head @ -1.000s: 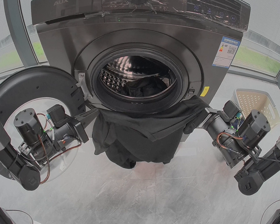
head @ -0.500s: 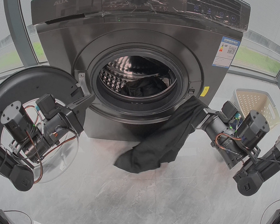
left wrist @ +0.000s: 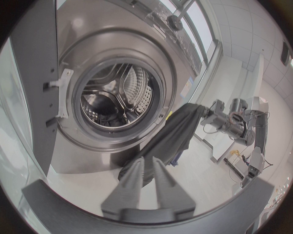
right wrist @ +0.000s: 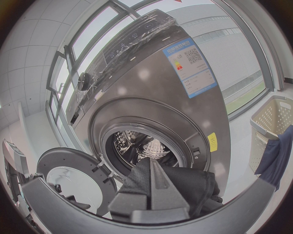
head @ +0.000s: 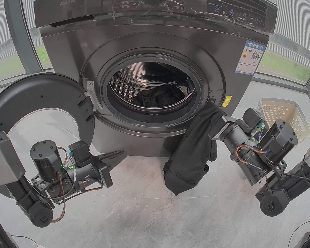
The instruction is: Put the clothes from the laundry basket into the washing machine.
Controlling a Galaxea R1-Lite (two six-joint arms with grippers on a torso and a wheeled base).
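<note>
We see a pale grey marbled floor (head: 141,214) in front and a dark window post (head: 19,31) at the left rear. Green grass (head: 287,67) shows through the right rear windows. There's a white tiled ceiling (left wrist: 244,36) and a ribbed grey building (right wrist: 227,42) outside.

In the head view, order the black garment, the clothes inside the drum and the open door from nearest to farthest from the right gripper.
1. black garment, held in the right gripper
2. clothes inside the drum, in the middle
3. open door, far on the left
</note>
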